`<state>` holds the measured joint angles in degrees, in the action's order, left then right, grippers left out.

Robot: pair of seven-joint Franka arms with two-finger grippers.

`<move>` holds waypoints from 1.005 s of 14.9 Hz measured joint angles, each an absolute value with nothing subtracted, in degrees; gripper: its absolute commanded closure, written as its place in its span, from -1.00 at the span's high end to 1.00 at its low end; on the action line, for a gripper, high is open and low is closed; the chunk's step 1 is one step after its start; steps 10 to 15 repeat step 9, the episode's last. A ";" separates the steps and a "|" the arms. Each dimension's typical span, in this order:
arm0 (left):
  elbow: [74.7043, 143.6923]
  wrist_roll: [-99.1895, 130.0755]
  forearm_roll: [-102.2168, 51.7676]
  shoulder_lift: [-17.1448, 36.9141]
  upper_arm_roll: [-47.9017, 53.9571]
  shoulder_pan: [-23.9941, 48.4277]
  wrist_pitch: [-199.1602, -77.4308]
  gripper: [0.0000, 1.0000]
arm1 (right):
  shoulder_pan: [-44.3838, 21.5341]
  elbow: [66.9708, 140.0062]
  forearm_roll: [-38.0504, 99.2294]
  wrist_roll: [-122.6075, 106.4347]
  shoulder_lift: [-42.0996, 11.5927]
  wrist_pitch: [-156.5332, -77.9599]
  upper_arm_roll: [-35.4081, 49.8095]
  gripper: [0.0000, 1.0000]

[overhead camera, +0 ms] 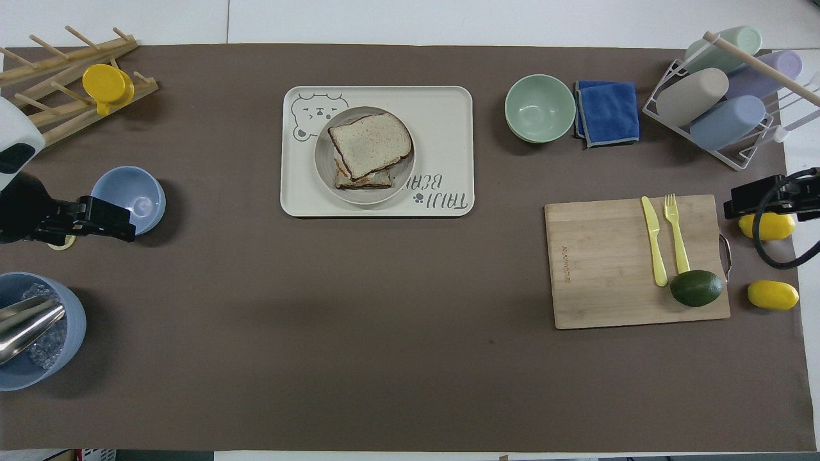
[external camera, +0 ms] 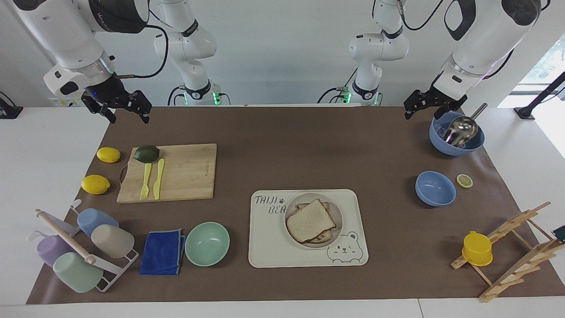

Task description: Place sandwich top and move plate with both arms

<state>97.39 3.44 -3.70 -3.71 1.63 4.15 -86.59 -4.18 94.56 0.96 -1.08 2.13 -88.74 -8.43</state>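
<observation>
Two grippers are raised and empty, jaws parted. Sandwich top (external camera: 310,220) lies on the stacked slices in the plate (external camera: 337,223), which sits on the tray (external camera: 265,247). Left gripper (external camera: 427,104) hangs over the mat beside the small blue bowl (external camera: 454,145). Right gripper (external camera: 118,107) hangs above the mat corner near the board (external camera: 185,174).

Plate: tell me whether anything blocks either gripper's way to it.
Nothing visible does. The plate sits on the tray with the sandwich top already on it. Bare mat lies between it and the left gripper, raised beside the small blue bowl, and the right gripper, raised over the mat's edge.
</observation>
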 measured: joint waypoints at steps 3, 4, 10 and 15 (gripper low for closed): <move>97.26 3.44 -3.30 -3.71 1.83 4.02 -86.35 1.00 | -4.18 94.56 0.96 -1.08 2.13 -88.74 -8.43 1.00; 97.15 3.44 -2.88 -3.72 1.87 4.02 -86.17 1.00 | -4.18 94.56 0.96 -1.08 2.13 -88.74 -8.43 1.00; 97.07 3.44 -2.55 -3.71 2.11 4.02 -85.96 1.00 | -4.18 94.56 0.96 -1.08 2.13 -88.74 -8.43 1.00; 97.07 3.44 -2.55 -3.71 2.11 4.02 -85.96 1.00 | -4.18 94.56 0.96 -1.08 2.13 -88.74 -8.43 1.00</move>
